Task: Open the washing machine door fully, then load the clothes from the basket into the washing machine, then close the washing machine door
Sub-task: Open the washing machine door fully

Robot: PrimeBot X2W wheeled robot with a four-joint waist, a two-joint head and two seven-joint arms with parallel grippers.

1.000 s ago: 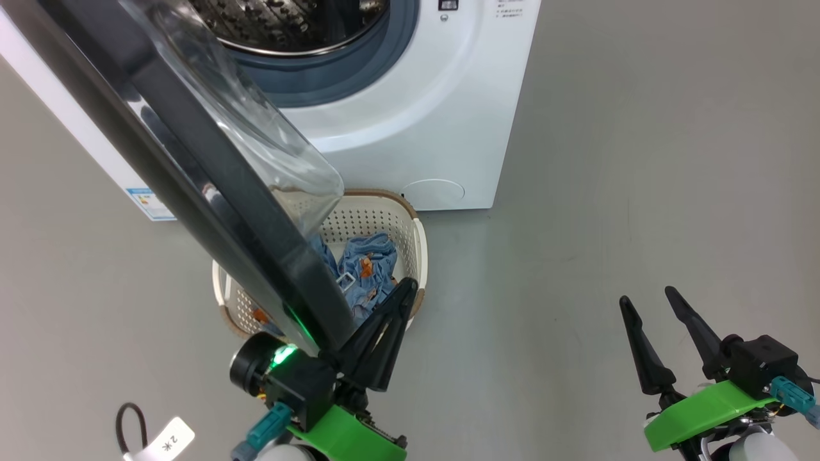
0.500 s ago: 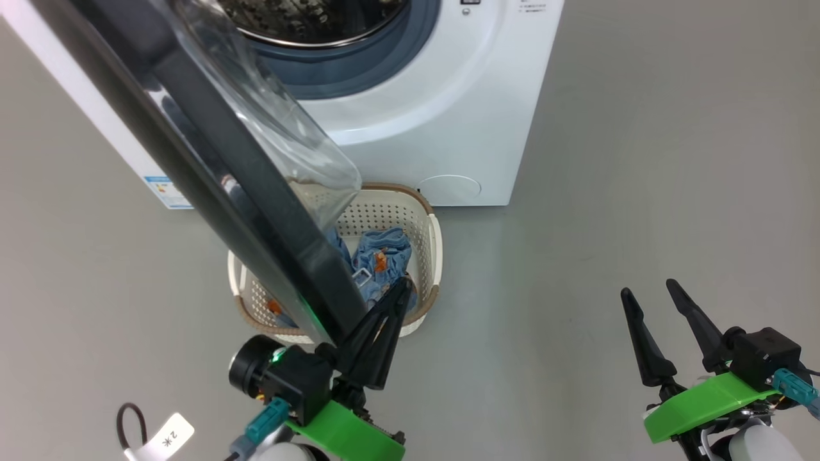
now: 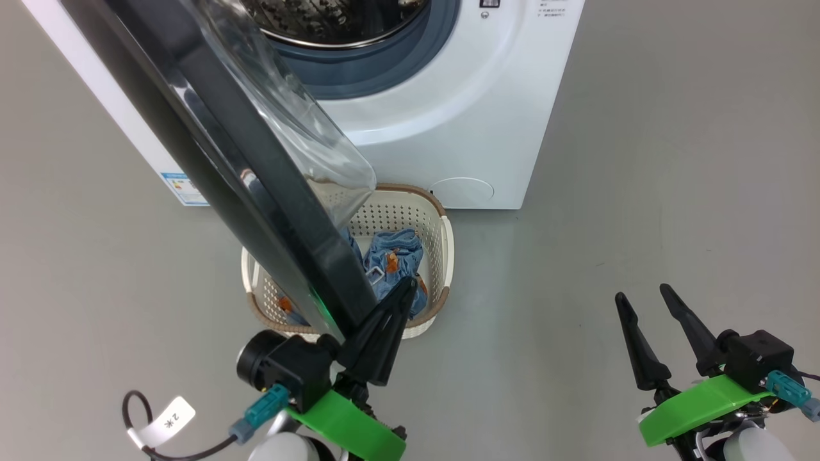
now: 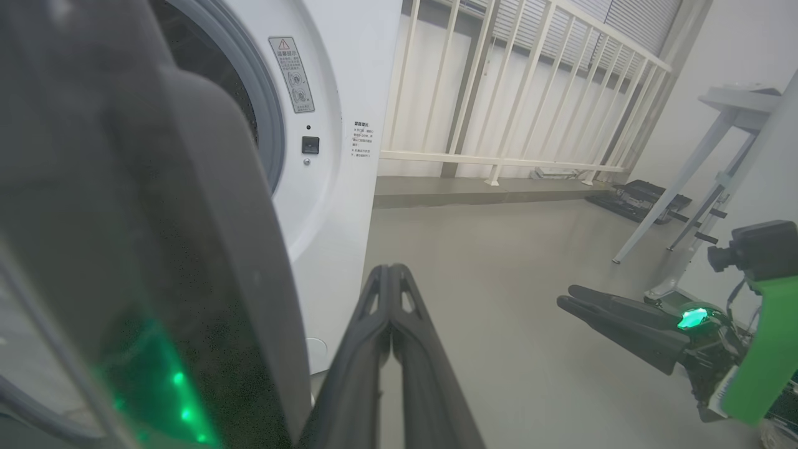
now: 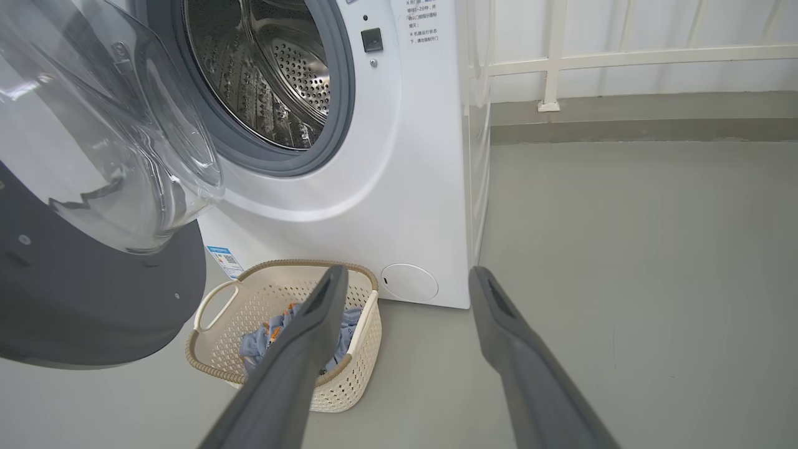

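Door [image 3: 269, 211] of washer [image 3: 448, 128] swung out, both claws low in front, clothes in basket.

The glossy black door stands well out from the washer's front, its glass bowl facing the open drum [image 3: 333, 19]. From the head view it hangs over the left part of the basket [image 3: 445, 256]. The basket sits on the floor [image 3: 640, 160] just before the washer. The blue clothes [image 3: 394, 256] lie bunched inside it. The left claw [image 3: 407, 288] is pressed shut with nothing between its fingers. It lies right alongside the door's free edge, though I cannot tell whether they touch. The right claw [image 3: 642, 294] is well off to the right above bare floor, its fingers spread wide and empty.
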